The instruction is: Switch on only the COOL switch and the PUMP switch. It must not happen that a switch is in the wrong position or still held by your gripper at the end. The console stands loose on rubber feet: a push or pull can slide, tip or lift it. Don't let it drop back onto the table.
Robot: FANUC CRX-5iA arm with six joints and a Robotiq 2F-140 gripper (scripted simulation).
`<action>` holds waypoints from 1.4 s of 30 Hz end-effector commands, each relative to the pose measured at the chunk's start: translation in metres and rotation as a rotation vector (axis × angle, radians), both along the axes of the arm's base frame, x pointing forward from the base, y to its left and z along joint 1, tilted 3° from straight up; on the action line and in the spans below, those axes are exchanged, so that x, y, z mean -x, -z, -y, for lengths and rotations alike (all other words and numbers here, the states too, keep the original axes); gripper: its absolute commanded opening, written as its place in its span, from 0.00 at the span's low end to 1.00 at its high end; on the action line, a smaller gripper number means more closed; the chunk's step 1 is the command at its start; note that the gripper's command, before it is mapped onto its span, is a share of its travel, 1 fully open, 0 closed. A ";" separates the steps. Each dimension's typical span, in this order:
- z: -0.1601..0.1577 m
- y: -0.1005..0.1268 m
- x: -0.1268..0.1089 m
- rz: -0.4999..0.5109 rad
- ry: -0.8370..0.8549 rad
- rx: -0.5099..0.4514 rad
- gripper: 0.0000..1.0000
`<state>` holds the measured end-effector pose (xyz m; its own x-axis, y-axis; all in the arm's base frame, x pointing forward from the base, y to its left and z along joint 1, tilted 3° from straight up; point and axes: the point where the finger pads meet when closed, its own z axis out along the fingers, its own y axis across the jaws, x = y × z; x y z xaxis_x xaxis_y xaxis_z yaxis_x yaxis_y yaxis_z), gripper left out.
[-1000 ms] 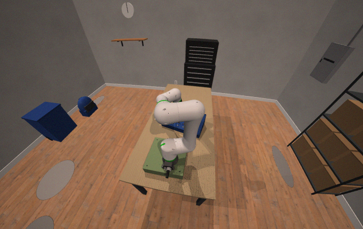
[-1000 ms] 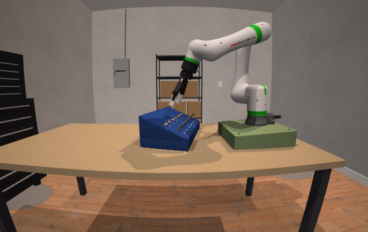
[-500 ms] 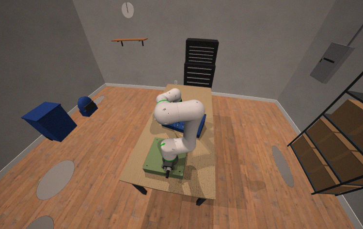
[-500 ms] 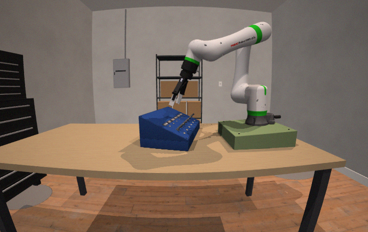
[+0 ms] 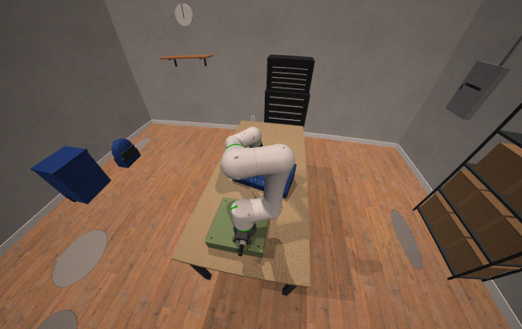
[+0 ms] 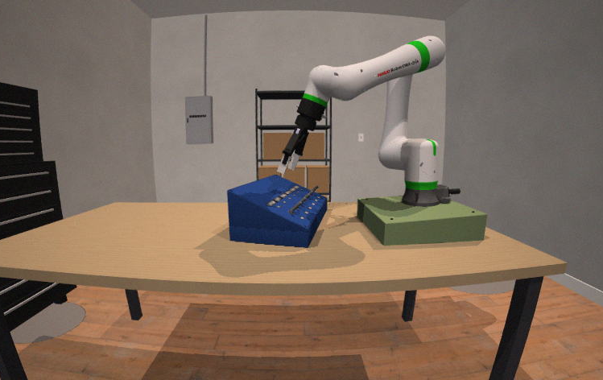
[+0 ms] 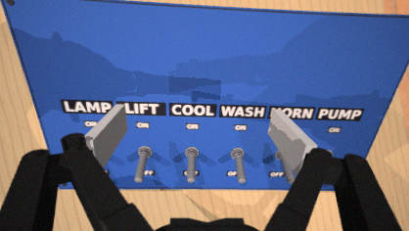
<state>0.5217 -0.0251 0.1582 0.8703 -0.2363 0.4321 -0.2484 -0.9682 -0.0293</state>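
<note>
The blue console (image 5: 290, 185) (image 6: 252, 219) (image 7: 196, 39) stands on the table with its sloped panel facing the arm's base. In the wrist view the COOL switch (image 7: 191, 167) has its lever pointing down toward OFF. The PUMP label (image 7: 340, 115) and its ON mark show, but the PUMP lever is hidden behind the right finger. The LIFT lever (image 7: 141, 167) and WASH lever (image 7: 239, 167) point down too. The HORN lever (image 7: 288, 171) is partly covered and points down; the LAMP lever is hidden. My gripper (image 6: 287, 167) (image 7: 200, 119) is open and empty above the console's upper part.
The green base block (image 5: 222, 224) (image 6: 431, 232) carries the arm, beside the console on the wooden table (image 5: 287, 261) (image 6: 119, 236). A black drawer cabinet (image 5: 286, 100) (image 6: 1, 137) stands beyond the table's far end. Separate toggle levers run along the console's switch row.
</note>
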 end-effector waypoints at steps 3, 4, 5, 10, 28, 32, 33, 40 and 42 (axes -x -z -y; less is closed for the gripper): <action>0.013 0.000 0.003 0.000 0.000 0.000 1.00; 0.016 0.000 0.004 0.000 0.000 0.000 1.00; 0.019 0.000 0.005 0.000 0.000 0.000 1.00; 0.037 0.001 0.009 0.000 0.000 0.000 1.00; 0.064 0.002 0.016 0.000 0.000 0.000 1.00; 0.064 0.002 0.016 0.000 0.000 0.000 1.00; 0.064 0.002 0.016 0.000 0.000 0.000 1.00; 0.064 0.002 0.016 0.000 0.000 0.000 1.00; 0.064 0.002 0.016 0.000 0.000 0.000 1.00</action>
